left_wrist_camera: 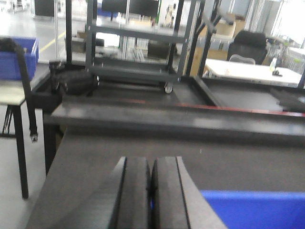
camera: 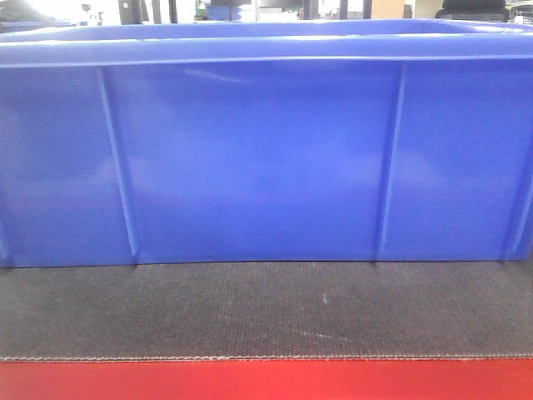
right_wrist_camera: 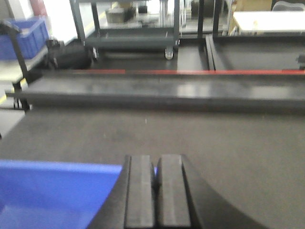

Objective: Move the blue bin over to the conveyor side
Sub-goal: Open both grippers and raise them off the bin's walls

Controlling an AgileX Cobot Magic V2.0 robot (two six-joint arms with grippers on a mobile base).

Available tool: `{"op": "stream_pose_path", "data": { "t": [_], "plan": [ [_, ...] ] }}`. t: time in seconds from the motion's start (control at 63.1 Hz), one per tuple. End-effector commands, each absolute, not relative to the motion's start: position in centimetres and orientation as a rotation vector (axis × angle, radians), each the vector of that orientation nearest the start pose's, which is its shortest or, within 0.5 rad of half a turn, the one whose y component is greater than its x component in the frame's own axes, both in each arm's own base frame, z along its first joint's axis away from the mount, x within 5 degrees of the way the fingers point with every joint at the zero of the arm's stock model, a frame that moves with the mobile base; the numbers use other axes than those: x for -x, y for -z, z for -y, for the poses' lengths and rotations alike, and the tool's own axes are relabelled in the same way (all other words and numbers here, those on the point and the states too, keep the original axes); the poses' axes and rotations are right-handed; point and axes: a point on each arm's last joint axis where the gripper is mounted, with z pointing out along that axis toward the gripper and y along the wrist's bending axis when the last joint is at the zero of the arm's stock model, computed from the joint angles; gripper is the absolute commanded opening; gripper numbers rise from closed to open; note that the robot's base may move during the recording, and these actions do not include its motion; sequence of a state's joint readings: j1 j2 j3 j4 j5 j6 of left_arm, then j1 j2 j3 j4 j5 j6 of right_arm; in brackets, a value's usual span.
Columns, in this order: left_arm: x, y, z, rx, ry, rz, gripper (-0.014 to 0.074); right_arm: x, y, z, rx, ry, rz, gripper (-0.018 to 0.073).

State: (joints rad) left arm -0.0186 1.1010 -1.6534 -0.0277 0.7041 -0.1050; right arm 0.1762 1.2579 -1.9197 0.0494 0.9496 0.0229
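The large glossy blue rectangular plastic bin [camera: 258,158] is a uniform saturated blue, its smooth wall crossed by thin vertical ribs of the same blue, with pale sheen along the rolled rim. The wide dark grey-black rubber conveyor belt [camera: 266,312] carries a fine woven texture and ends in a bright red front edge. The black padded left gripper [left_wrist_camera: 151,193] and right gripper [right_wrist_camera: 156,191] are matt black. A smaller blue crate [right_wrist_camera: 26,38] is in the background.

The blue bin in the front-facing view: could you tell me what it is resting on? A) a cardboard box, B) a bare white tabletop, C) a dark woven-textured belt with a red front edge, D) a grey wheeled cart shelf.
C: the blue bin sits with its base directly on the conveyor, whose dark, finely woven surface runs forward from the bin wall to a bright red edge.
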Motion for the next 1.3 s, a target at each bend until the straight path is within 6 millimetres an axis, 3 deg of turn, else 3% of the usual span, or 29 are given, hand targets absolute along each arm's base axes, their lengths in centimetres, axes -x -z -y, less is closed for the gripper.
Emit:
{"op": "stream_pose_path", "data": {
  "t": [0.0,0.143,0.412,0.603,0.745,0.888,1.062,1.285],
  "plan": [
    [-18.1,-52.8,0.5,0.084,0.135,-1.683,-0.0013,-19.9,-55.7,-3.8,0.153,-0.175,-1.746,-0.0081],
    [-16.5,-48.2,0.5,0.090,0.136,-1.687,-0.0013,-18.2,-51.7,-3.4,0.142,-0.173,-1.689,-0.0081],
    [-13.6,-36.9,0.3,0.100,0.127,-1.697,-0.0013,-13.7,-42.4,-2.5,0.111,-0.173,-1.530,-0.0081],
    [-10.4,-31.6,0.2,0.099,0.127,-1.615,-0.0013,-9.6,-35.7,-1.8,0.113,-0.170,-1.562,-0.0081],
    [-7.6,-29.6,0.2,0.094,0.131,-1.524,-0.0013,-6.4,-32.8,-1.2,0.109,-0.174,-1.501,-0.0081],
    [-5.3,-29.7,0.1,0.086,0.135,-1.413,-0.0013,-4.3,-31.0,-0.9,0.114,-0.176,-1.512,-0.0081],
    [-3.4,-30.3,0.1,0.079,0.139,-1.301,-0.0013,-2.6,-30.7,-0.6,0.116,-0.178,-1.488,-0.0081],
    [-2.8,-30.4,0.1,0.077,0.141,-1.268,-0.0013,-2.0,-30.7,-0.5,0.114,-0.180,-1.459,-0.0081]
  ]
}}
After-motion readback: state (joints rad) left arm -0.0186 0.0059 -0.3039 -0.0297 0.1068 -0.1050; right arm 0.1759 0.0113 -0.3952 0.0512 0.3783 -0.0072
